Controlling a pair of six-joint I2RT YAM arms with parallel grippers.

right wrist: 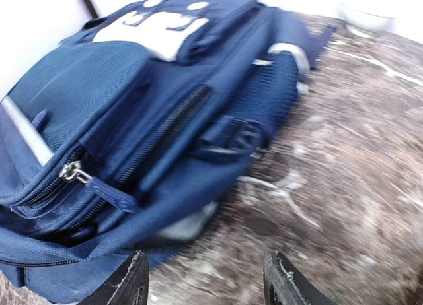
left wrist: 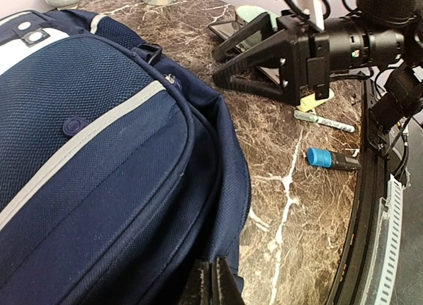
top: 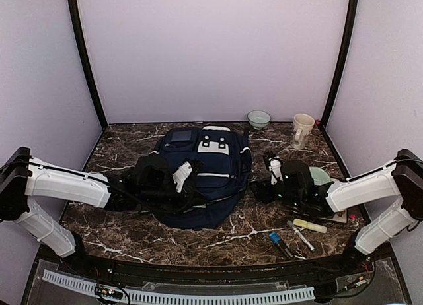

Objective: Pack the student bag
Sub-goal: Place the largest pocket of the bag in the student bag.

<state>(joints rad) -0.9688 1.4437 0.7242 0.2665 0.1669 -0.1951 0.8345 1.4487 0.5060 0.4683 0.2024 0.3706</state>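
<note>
— Dark veined marble forms the table [top: 125, 143], walled by pale lilac panels. Where is the student bag [top: 213, 161] found?

— At the centre of the top view, laid flat, with its grey-white patch toward twelve o'clock.

— How are the hands set?

— The left gripper [left wrist: 213, 286] is reached in from nine o'clock. Its fingers are seen pressed together at the bag's near edge in the left wrist view. Whether fabric is pinched between them cannot be told. The right gripper [right wrist: 207, 269] is brought in from three o'clock, just beside the bag. Its fingers are held apart, with nothing between them.

— What is given by one view only?

— A cream mug [top: 302, 130] and a pale bowl [top: 258, 118] are shown whole only from above, at about one o'clock from the bag. A yellow highlighter [top: 309, 225], a white pen [left wrist: 324, 121] and a blue-capped marker [left wrist: 330, 159] are laid at four o'clock. The cap colour is made plainest in the left wrist view. A metal zipper pull [right wrist: 74, 174] on the bag's side is made plainest by the right wrist view, which is blurred.
</note>
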